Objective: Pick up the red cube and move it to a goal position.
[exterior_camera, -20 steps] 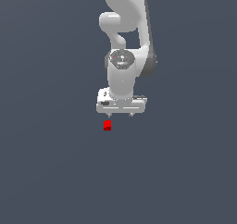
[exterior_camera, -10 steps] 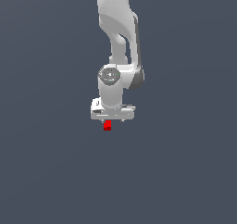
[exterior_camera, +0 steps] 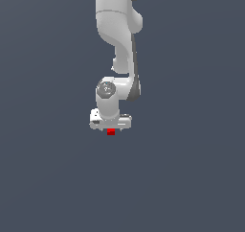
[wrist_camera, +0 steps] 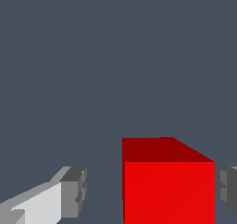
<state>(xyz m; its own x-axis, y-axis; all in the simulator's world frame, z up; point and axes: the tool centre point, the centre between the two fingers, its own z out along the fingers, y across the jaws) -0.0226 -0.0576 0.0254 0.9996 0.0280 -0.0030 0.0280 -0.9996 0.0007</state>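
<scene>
The red cube [exterior_camera: 111, 132] is small and bright red, lying on the dark grey floor right under the white gripper [exterior_camera: 111, 128], which hides only its upper part in the exterior view. In the wrist view the red cube [wrist_camera: 169, 186] fills the space between the two grey fingertips [wrist_camera: 74, 190], close to one pad and with a gap to the other. The gripper [wrist_camera: 150, 193] is open, its jaws standing on either side of the cube without pressing it.
The white arm [exterior_camera: 117, 39] reaches down from the top of the exterior view. The plain dark grey floor [exterior_camera: 191, 178] lies all around.
The arm has come down and moved toward the exterior view's left. The gripper has dropped over the cube, which still mostly shows under it. The cube has not moved.
</scene>
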